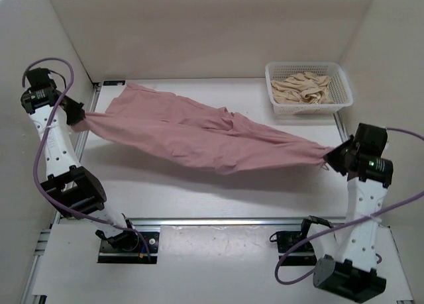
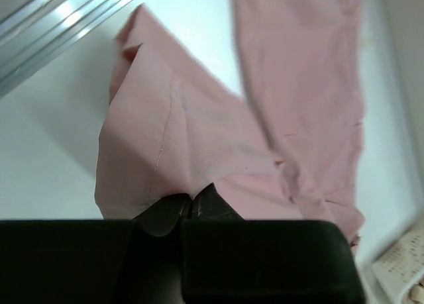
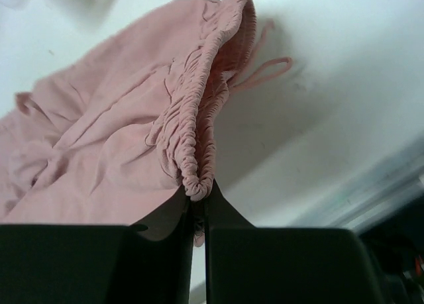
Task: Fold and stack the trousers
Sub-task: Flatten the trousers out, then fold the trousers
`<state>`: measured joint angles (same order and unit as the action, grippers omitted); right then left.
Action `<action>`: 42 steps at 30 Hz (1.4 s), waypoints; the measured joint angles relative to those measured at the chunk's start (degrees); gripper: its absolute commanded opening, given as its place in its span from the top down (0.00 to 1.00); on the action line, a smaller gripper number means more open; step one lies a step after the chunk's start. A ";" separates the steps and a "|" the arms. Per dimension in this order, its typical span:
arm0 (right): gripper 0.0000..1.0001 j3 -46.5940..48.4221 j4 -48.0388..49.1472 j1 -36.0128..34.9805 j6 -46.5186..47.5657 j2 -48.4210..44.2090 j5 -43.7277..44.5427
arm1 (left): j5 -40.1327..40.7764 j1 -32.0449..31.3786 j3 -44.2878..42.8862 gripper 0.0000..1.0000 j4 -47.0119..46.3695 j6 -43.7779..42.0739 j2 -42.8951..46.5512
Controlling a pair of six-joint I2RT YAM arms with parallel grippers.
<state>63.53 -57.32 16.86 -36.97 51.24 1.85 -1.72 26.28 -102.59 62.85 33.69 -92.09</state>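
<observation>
A pair of dusty-pink trousers (image 1: 205, 135) is stretched out between two robot arms over a white tabletop (image 1: 199, 191). Its long axis runs on a diagonal, from the far left to the near right. The cloth is broad at the left end and narrows to a point at the right end. A shadow lies on the tabletop beneath the near edge.

The left jaws, at the far left edge of the tabletop, are closed tight on a fold of thin pink cloth. In the left wrist view the trousers (image 2: 199, 138) spread away from the jaws in two flaps, one with a seam down it.

The right jaws, at the near right, are pressed almost together and pinch a gathered, ruffled band (image 3: 202, 118) at that end of the trousers (image 3: 119, 138). A thin pink cord (image 3: 265, 71) loops out from the band and hangs beside it.

In the far right corner stands a white basket (image 1: 311, 108) holding crumpled beige cloth (image 1: 305, 89), well apart from the trousers.
</observation>
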 measured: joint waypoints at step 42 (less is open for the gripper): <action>0.96 1.70 0.79 -3.50 -0.90 19.54 13.22 | 1.99 -13.94 -46.84 0.90 2.54 -0.96 -38.58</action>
<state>65.23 -56.53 13.37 -37.87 70.78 15.07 0.27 12.34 -149.42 65.39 32.73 -130.67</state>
